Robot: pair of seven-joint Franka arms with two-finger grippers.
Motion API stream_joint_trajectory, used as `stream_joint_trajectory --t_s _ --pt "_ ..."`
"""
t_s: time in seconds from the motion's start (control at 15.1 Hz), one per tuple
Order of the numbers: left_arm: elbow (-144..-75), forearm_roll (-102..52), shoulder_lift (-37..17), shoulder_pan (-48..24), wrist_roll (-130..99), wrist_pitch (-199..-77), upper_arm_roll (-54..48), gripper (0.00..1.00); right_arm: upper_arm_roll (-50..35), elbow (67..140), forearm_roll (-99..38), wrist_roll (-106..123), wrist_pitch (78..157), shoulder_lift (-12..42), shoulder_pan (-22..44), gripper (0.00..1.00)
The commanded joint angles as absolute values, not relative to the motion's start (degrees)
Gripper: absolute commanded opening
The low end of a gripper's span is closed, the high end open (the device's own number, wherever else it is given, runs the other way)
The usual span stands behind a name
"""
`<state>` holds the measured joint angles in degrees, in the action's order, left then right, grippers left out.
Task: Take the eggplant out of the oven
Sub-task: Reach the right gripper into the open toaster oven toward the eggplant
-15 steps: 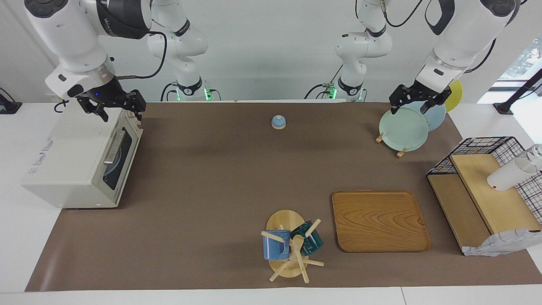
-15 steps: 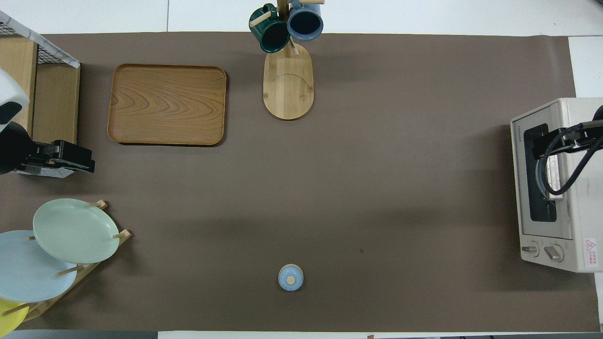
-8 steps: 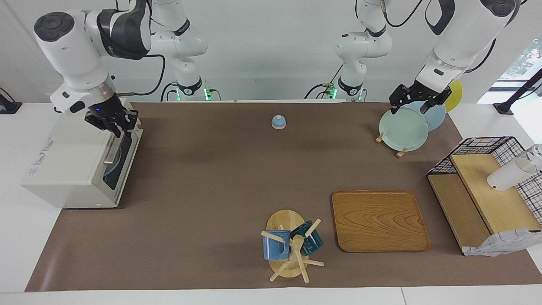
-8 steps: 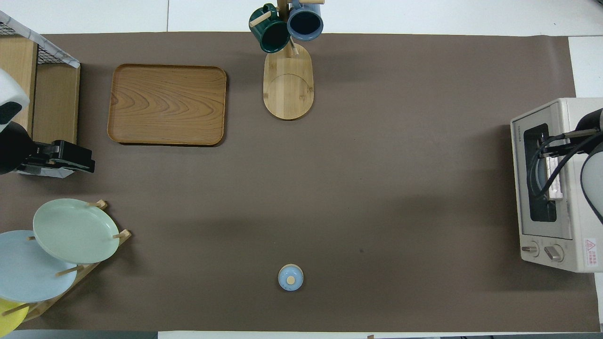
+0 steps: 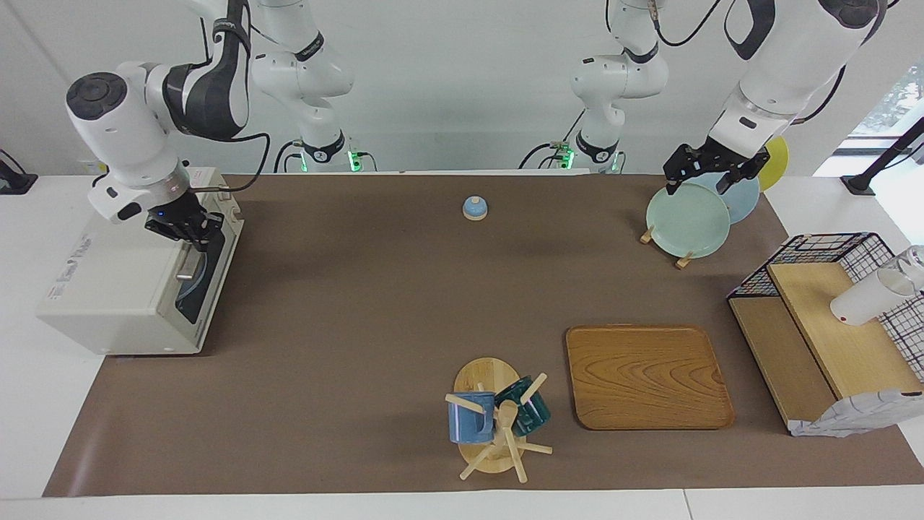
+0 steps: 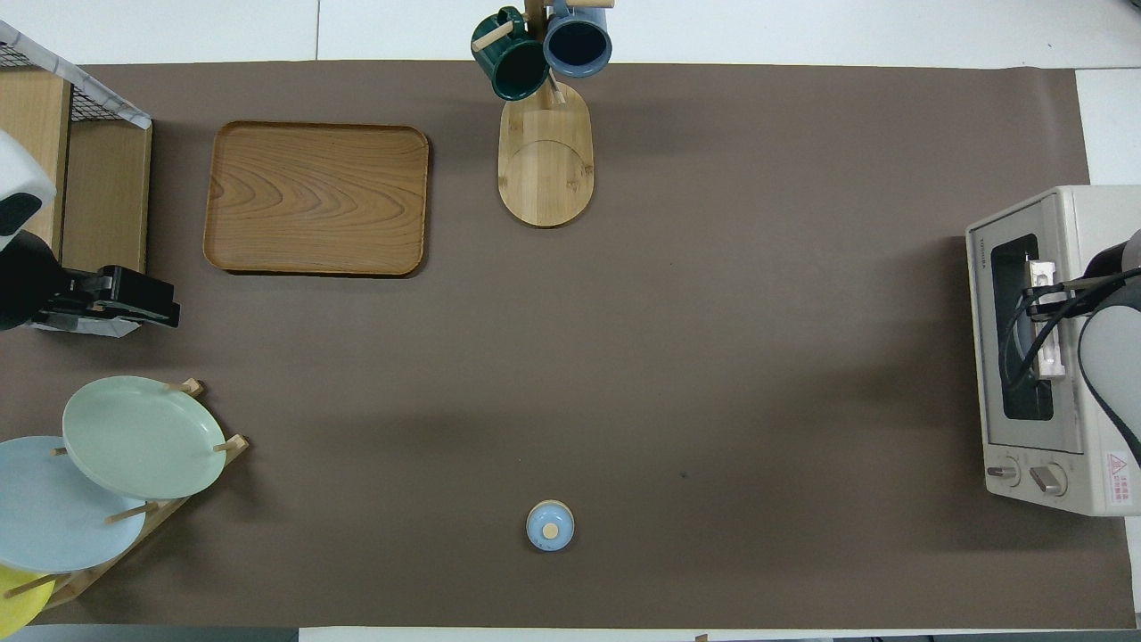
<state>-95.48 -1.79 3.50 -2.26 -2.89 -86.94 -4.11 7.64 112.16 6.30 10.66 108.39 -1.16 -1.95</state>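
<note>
The oven [image 5: 137,282] sits at the right arm's end of the table [image 5: 375,303], its door [image 5: 206,271] shut and facing toward the middle, so nothing comes out until you swing that door down by the handle [image 5: 189,260]. You cannot see the eggplant in either view; I judge it lies inside the oven, hidden by the dark glass, where only a pale blue curve like a plate rim shows through.

Your right arm bends in from its base and points its wrist steeply down over the top front edge of the oven. The right gripper [image 5: 189,230] hangs right at the upper end of the handle; whether its fingers are spread or pressed onto the bar I cannot tell, since the wrist covers them from above and they merge into a dark cluster from across the table.

Your left arm waits with the left gripper [image 5: 711,170] up between the plate rack and the wooden shelf at the left arm's end; its fingers look spread, holding nothing.

The wooden tray [image 5: 647,375] lies bare farther from the robots, a likely spot to set the eggplant. The mug tree [image 5: 498,426] stands beside it, and a small blue bell [image 5: 474,208] sits near the robots at mid-table, clear of the door's swing
</note>
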Motion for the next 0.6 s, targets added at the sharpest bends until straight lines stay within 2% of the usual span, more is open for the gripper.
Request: stream_joint_trajectory --t_s 0.0,0.33,0.53 --pt "-94.9 -2.3 3.4 -1.5 -3.0 -86.1 -4.6 1.00 7.4 116.5 7.3 12.1 112.0 -2.8 -3.7 0.00" --pt "-94.9 -2.3 3.4 -1.5 -3.0 -86.1 -4.6 1.00 7.2 117.4 6.2 9.7 113.0 -2.6 -1.2 0.00" --pt "-94.9 -2.3 3.4 -1.5 -3.0 -86.1 -4.6 1.00 7.2 120.0 3.8 8.4 116.6 -2.3 0.6 0.00"
